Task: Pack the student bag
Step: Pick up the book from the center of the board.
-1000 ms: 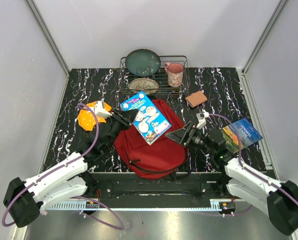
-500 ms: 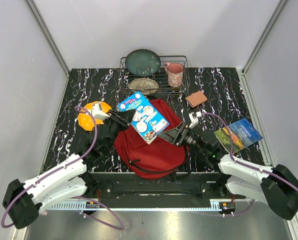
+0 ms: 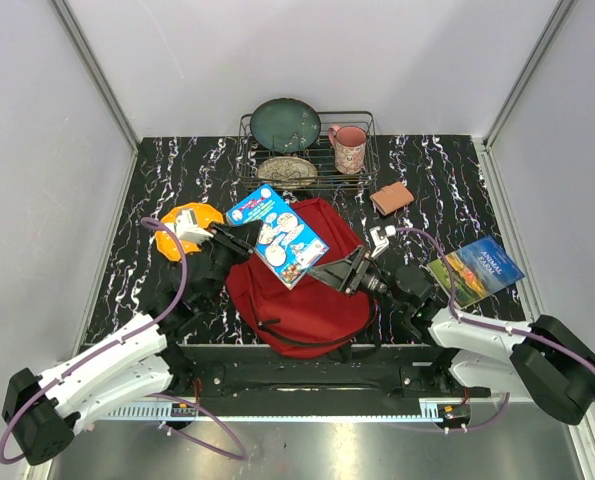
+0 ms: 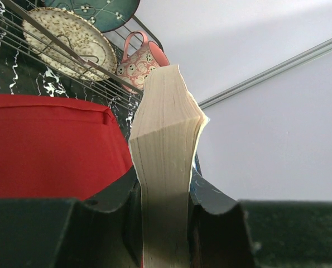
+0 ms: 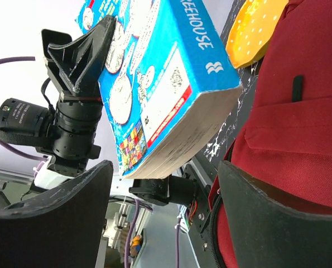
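L: my left gripper [image 4: 164, 209] pinches the blue book [image 3: 277, 235] by one edge, tilted over the student bag [image 3: 302, 300] (red, lying between both arms) | R: my right gripper [image 3: 324, 272] spread wide, just beside the book's low corner | step: book into bag | next: needs an open bag mouth, can't tell if unzipped

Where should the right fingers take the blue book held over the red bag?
Probably the free edge of the blue book that faces the right gripper, coming from the right with fingers straddling its thickness: the left gripper clamps the opposite edge, and the book hangs tilted above the student bag.
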